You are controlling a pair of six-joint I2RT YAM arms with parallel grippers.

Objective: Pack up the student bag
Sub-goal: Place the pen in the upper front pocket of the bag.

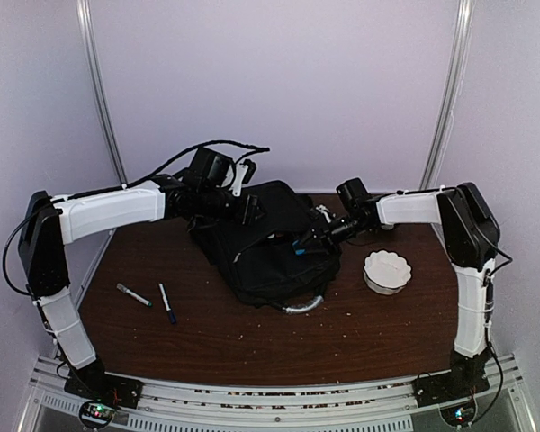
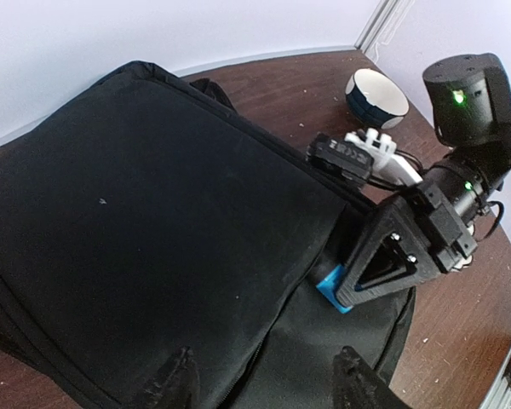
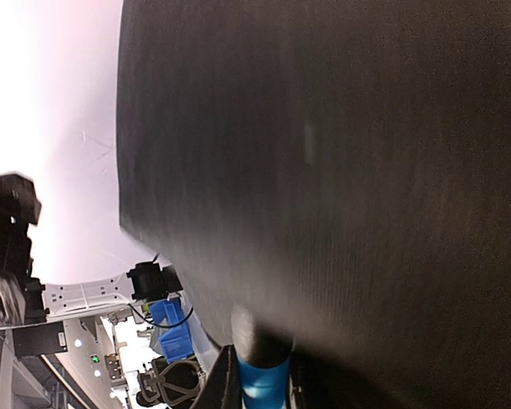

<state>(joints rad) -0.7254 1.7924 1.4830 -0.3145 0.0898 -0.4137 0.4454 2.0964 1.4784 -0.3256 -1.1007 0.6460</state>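
Resting on brown table (image 1: 252, 346) (crumb-speckled): student bag (image 1: 265, 247); pale walls (image 1: 279, 81).

A dark brown wooden desk (image 1: 216, 333) fills the lower middle of the top view, its surface sprinkled with pale crumbs and specks. Just above the centre of the frame lies the student bag (image 1: 265, 247), a big black backpack resting flat on the wood, with its grey-silver handle (image 1: 304, 306) curling out at the bag's lower edge. Over at the left of the frame, apart from the bag, a grey-barrelled marker (image 1: 133, 294) lies with a dark blue pen (image 1: 166, 303) just to its right. Right of the bag stands a white scalloped bowl (image 1: 387, 270), near it but not touching; in the left wrist view another bowl's outer wall looks dark blue
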